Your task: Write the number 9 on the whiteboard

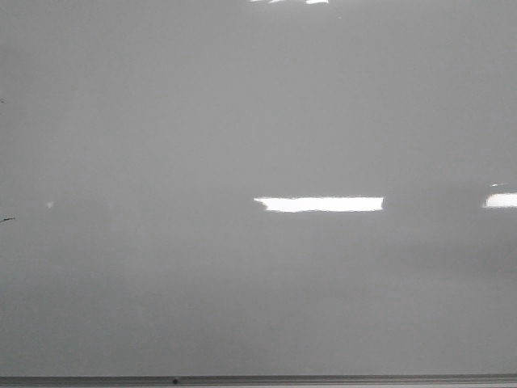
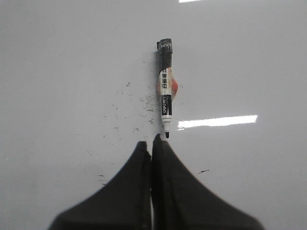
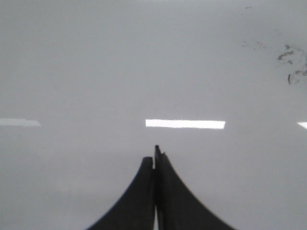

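Note:
The whiteboard [image 1: 242, 121] fills the front view, glossy pale grey with bright light reflections and a thin grey edge strip [image 1: 258, 380] along the near side. No number 9 shows on it. In the left wrist view a marker [image 2: 165, 91] lies flat on the board [image 2: 57, 62], uncapped, its black tip just beyond the fingertips. My left gripper [image 2: 149, 142] is shut and empty, close behind the marker's tip. My right gripper [image 3: 154, 154] is shut and empty over bare board [image 3: 96, 72]. Neither gripper shows in the front view.
Faint black smudges [image 2: 124, 108] speckle the board beside the marker. A small pink thing [image 2: 175, 87] peeks from behind the marker's body. More smudges [image 3: 290, 64] lie off to one side in the right wrist view. A tiny dark scratch [image 1: 6, 219] marks the board's left edge.

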`<action>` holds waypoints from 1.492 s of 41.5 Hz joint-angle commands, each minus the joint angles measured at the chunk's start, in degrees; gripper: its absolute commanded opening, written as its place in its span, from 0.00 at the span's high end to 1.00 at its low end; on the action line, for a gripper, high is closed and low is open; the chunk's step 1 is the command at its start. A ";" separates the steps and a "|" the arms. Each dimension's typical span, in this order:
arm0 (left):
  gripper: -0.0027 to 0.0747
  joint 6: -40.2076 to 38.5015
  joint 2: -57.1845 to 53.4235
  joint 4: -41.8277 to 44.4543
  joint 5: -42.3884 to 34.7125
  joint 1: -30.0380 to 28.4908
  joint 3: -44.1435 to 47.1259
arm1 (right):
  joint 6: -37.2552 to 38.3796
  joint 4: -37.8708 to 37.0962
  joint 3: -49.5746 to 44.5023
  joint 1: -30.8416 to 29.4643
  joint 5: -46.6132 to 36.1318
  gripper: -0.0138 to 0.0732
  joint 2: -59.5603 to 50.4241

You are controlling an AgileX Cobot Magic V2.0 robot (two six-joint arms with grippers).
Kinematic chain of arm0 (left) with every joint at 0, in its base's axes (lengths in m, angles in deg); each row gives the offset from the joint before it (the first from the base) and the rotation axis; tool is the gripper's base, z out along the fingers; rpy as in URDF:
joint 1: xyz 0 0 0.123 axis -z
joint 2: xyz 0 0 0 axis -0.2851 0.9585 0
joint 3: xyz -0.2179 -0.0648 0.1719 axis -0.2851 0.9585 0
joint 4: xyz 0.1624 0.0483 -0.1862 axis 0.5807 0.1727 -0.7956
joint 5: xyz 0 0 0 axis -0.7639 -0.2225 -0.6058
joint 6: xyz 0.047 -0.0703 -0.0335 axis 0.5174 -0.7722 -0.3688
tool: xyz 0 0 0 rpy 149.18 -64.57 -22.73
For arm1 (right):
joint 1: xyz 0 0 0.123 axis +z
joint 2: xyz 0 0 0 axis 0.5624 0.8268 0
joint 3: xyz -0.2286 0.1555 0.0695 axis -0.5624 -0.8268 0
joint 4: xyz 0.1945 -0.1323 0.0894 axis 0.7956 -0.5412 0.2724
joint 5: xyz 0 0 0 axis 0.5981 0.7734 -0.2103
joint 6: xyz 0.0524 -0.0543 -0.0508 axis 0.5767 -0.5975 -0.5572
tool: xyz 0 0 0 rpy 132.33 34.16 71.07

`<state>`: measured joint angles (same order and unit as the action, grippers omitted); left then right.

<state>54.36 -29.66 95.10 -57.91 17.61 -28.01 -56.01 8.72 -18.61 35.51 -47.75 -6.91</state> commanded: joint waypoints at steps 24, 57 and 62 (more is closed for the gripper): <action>0.99 -0.32 -0.97 -0.89 -14.51 -0.03 -0.68 | 0.07 0.26 2.03 -0.19 -11.59 0.92 -1.05; 0.99 -0.75 17.93 -4.15 12.07 -0.03 -36.55 | 0.02 0.26 39.50 -0.14 21.00 0.92 23.12; 0.99 -0.75 20.57 -4.15 16.52 -0.03 -36.43 | 0.02 -0.28 39.50 -0.14 24.90 0.92 27.66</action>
<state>54.36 -11.91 91.50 -40.94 17.61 -62.63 -55.89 8.84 18.92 35.51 -22.24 16.96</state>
